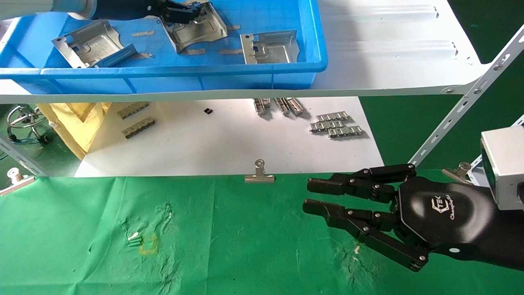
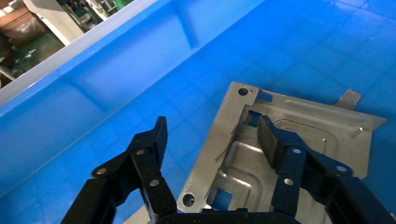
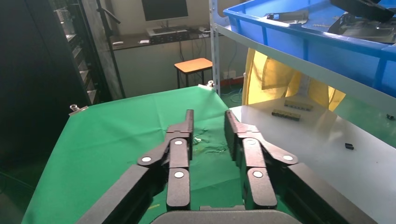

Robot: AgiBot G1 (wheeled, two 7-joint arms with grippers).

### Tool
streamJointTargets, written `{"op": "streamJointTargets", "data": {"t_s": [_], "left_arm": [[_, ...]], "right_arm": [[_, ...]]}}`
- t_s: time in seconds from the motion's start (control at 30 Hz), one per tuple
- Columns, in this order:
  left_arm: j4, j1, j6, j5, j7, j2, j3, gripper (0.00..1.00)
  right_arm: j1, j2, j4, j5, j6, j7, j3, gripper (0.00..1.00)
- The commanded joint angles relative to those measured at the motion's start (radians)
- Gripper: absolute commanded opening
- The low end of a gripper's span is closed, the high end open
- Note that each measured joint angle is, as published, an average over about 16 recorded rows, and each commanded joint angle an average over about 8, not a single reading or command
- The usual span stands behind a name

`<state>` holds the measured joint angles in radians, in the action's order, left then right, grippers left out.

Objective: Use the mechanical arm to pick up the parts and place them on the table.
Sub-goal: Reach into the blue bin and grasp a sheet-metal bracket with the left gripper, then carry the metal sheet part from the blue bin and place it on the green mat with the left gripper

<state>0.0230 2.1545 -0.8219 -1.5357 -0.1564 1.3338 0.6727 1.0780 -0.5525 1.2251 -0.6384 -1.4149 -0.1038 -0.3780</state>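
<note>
Overhead, left gripper [image 2: 210,140] fingers spread astride part [image 2: 280,154] edge in bin [image 2: 116,70].

The green table [image 1: 245,246] carries a silver binder clip [image 1: 259,173] at its far edge, beyond the right fingers [image 1: 327,186], near them.

**Bright overhead light, soft shadows, dim background**

The scene is lit brightly and evenly from above. The white shelf [image 1: 389,49] is nearly washed out at its upper right. A broad soft shadow is cast by it across the white sheet [image 1: 229,139], and short shadows are thrown beside the ridged strips [image 1: 335,125]. Glare is seen on the metal parts [image 1: 268,48] in the blue bin [image 1: 163,73] and on the right gripper's [image 1: 313,196] glossy palm. In the left wrist view the plate [image 2: 280,149] is rendered sharply, while the room behind is slightly blurred. In the right wrist view the background is left dim.
</note>
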Motion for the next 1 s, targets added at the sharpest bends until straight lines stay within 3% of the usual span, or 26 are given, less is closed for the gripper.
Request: {"op": "streamJointTargets", "data": {"t_s": [0.03, 0.73, 1.0], "left_arm": [[-0.002, -0.003, 0.011, -0.004, -0.001, 0.001, 0.003, 0.0], [-0.001, 0.022, -0.009, 0.001, -0.006, -0.019, 0.001, 0.0], [0.042, 0.073, -0.171, 0.051, 0.051, -0.058, -0.031, 0.0]], "right_arm": [[0.0, 0.0, 0.0, 0.0, 0.0, 0.0, 0.0, 1.0], [0.0, 0.0, 0.0, 0.0, 0.0, 0.0, 0.0, 1.0], [0.0, 0.0, 0.0, 0.0, 0.0, 0.0, 0.0, 1.0]]}}
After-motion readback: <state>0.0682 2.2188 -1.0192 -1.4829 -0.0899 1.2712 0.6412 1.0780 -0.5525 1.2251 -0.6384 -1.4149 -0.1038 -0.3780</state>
